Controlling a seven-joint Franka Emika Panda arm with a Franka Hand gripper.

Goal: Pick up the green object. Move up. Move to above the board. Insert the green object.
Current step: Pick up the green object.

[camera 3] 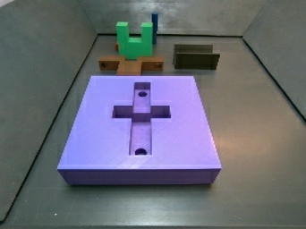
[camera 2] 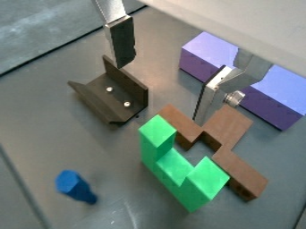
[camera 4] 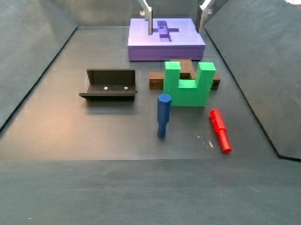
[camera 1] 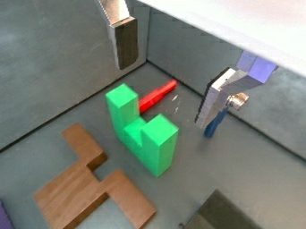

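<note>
The green object [camera 4: 188, 83] is a bright green U-shaped piece standing with its two prongs up, right beside the brown cross piece [camera 4: 156, 84]. It shows in both wrist views [camera 1: 141, 130] [camera 2: 180, 165] and in a side view [camera 3: 134, 40]. The board [camera 3: 167, 134] is a large purple slab with a cross-shaped recess, also seen in a side view [camera 4: 147, 48]. My gripper [camera 1: 167, 89] [camera 2: 164, 88] is open and empty, high above the floor. Only its fingertips [camera 4: 146, 8] show at the top edge of a side view, over the green object.
A red bar [camera 4: 219, 129] and an upright blue peg [camera 4: 164, 115] stand near the green object. The fixture [camera 4: 108, 85] stands on the floor beside them, also in a side view [camera 3: 196, 58]. Grey walls enclose the floor.
</note>
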